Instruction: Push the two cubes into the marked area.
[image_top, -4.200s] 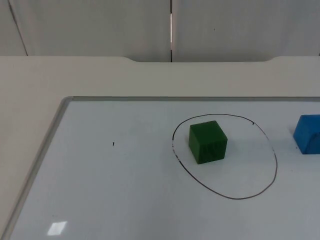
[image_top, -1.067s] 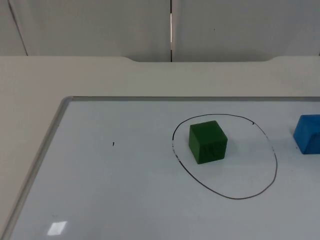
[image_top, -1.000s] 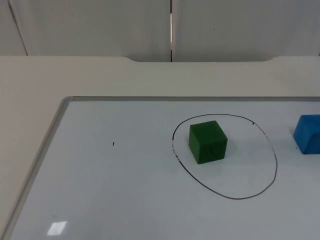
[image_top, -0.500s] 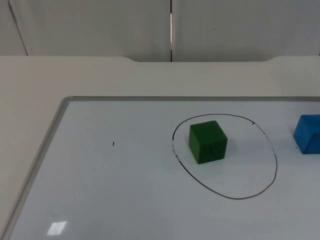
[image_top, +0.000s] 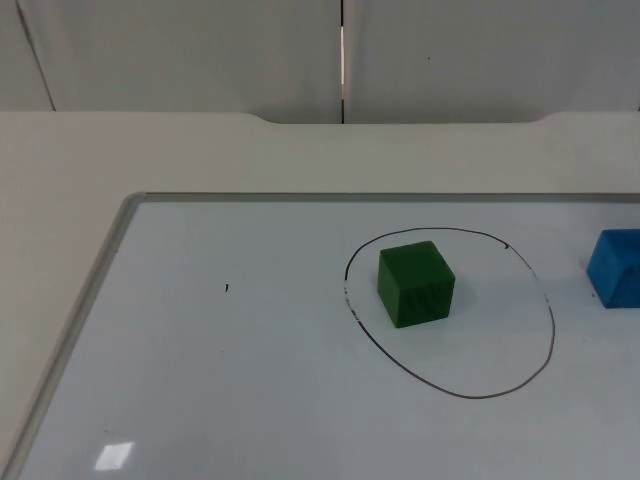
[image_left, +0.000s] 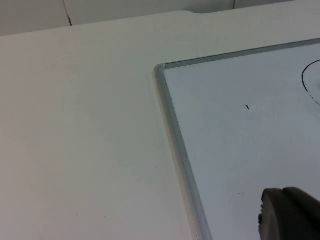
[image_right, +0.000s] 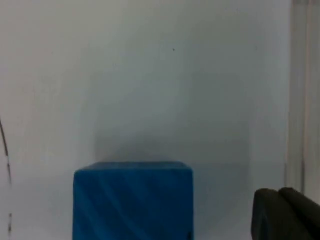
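Green cube (image_top: 416, 284) seen upright inside drawn oval (image_top: 548, 345), toward its left part, on whiteboard (image_top: 200, 380). Blue cube (image_top: 615, 267) seen outside oval, to its right, well apart from green cube. Right gripper (image_right: 285, 215) positioned just beside blue cube (image_right: 132, 200); fingers shut. Left gripper (image_left: 287, 215) held over whiteboard (image_left: 240, 150) near frame (image_left: 177, 145); fingers shut.

Green cube (image_top: 416, 283) with plain faces, blue cube (image_top: 615, 267) faintly streaked, thin black marker outline (image_top: 549, 330) of the marked area, white board with a grey frame (image_top: 92, 290), cream worktop (image_top: 200, 150), black claw fingertip (image_right: 285, 215).
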